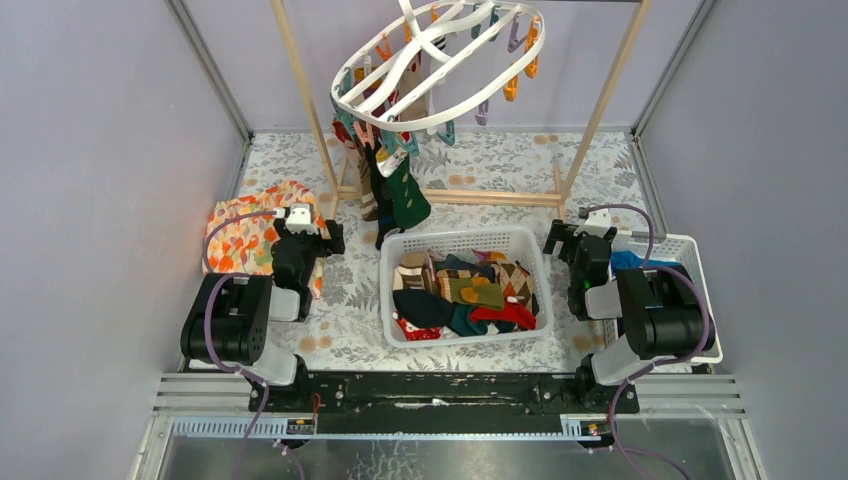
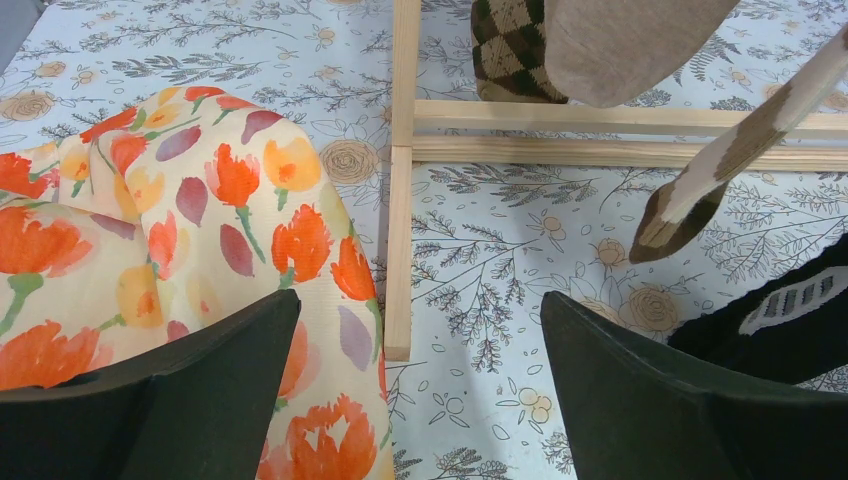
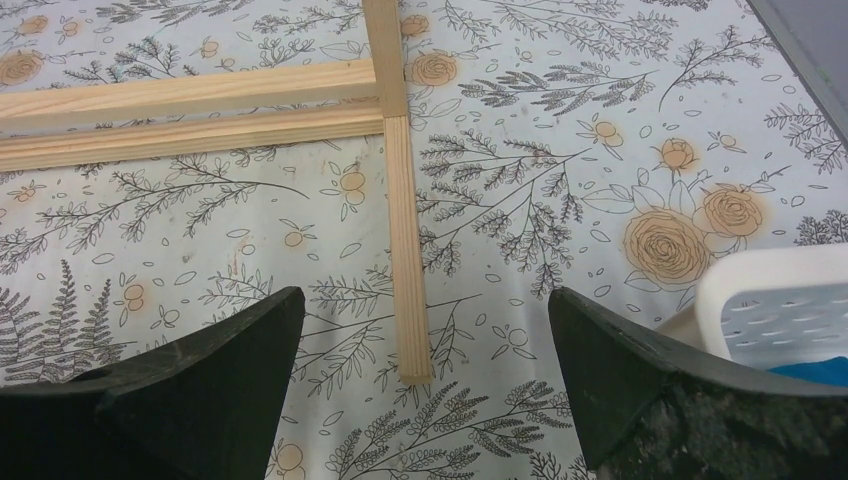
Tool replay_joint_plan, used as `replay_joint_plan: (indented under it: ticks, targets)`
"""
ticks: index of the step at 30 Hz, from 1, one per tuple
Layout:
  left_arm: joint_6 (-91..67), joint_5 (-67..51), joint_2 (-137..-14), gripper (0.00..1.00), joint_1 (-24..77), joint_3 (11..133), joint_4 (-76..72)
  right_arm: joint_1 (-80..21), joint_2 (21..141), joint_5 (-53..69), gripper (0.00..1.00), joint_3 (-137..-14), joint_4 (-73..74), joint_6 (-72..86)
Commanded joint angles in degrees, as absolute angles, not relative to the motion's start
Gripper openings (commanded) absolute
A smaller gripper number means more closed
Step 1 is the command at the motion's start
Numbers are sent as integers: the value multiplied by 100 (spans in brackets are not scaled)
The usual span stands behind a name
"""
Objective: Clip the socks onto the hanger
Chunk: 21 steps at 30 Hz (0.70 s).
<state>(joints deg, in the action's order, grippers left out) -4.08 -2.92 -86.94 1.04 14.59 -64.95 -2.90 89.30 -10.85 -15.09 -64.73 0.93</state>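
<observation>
The white oval hanger (image 1: 440, 62) hangs tilted from the wooden rack, with orange, teal and purple clips. Several socks (image 1: 388, 185) hang from its left side, dark green and brown among them; their lower ends show in the left wrist view (image 2: 610, 45). More socks (image 1: 470, 290) lie heaped in the white basket (image 1: 465, 240) at the centre. My left gripper (image 1: 318, 238) is open and empty, left of the basket, over the rack's left foot (image 2: 400, 250). My right gripper (image 1: 562, 238) is open and empty, right of the basket, over the rack's right foot (image 3: 405, 250).
The pale wooden rack (image 1: 300, 90) stands at the back with base bars (image 1: 490, 196) on the floral tablecloth. An orange floral cloth (image 1: 250, 235) lies at the left, also in the left wrist view (image 2: 150, 230). A second white basket (image 1: 690, 250) with blue cloth stands at the right.
</observation>
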Motion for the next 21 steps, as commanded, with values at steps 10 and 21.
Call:
replay_joint_plan:
  ticks: [10,21]
  targets:
    - [-412,-55,-8533,99,57,1542,-6436,-178,7382,-1554,100,-2381,-4228,713]
    - [86,-2675,-6930,99,-824,5243,1427,-178,6004,3111,100,-3399,-3664,3405]
